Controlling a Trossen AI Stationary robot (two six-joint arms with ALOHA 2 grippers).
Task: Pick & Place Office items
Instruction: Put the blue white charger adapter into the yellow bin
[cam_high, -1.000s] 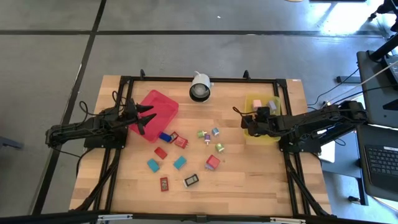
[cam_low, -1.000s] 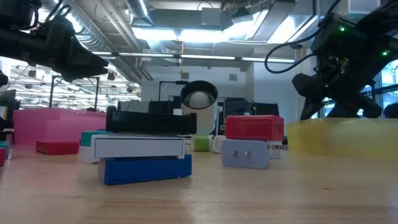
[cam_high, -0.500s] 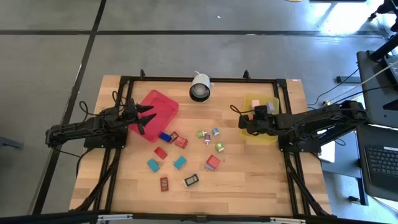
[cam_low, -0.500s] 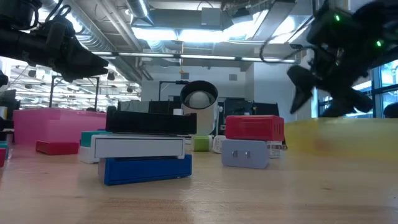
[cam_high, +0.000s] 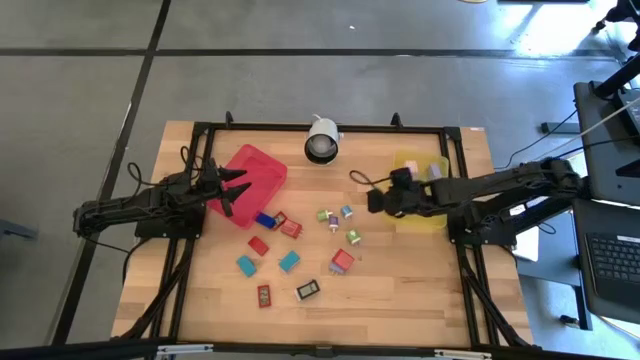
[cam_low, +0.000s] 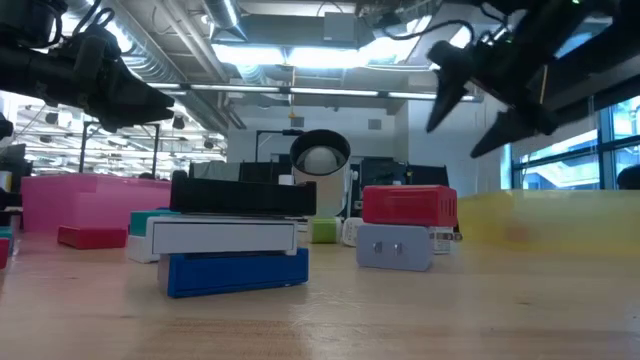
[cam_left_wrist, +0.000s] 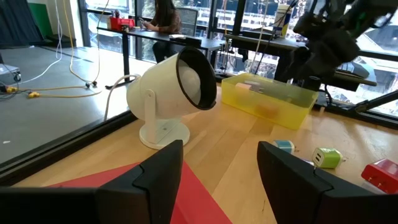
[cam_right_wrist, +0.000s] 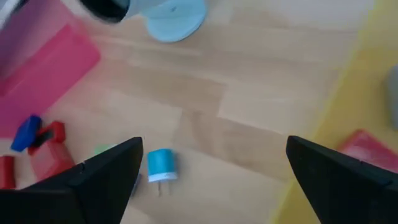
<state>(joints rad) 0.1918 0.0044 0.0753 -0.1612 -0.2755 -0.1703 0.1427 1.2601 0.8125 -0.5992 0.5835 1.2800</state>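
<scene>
The office items lie scattered on the middle of the table. Among them are a red piece (cam_high: 290, 228), a teal one (cam_high: 289, 261), a green one (cam_high: 353, 237) and a black, white-labelled one (cam_high: 308, 290). My right gripper (cam_high: 365, 192) hangs open and empty in the air between the yellow tray (cam_high: 432, 215) and these pieces. A small blue piece (cam_right_wrist: 160, 165) lies below it. My left gripper (cam_high: 235, 190) waits open and empty over the near edge of the red tray (cam_high: 255, 165). A pink piece (cam_right_wrist: 367, 149) lies in the yellow tray.
A white lamp-like device (cam_high: 322, 140) stands at the far edge between the trays. A black frame (cam_high: 300, 127) runs round the table. In the low view a stacked black, white and blue piece (cam_low: 235, 240) sits close by.
My right gripper has risen from over the yellow tray and swung toward the table's left, out over the bare wood beside the scattered pieces. Its fingers have spread wider apart on the way. The left arm has kept still.
</scene>
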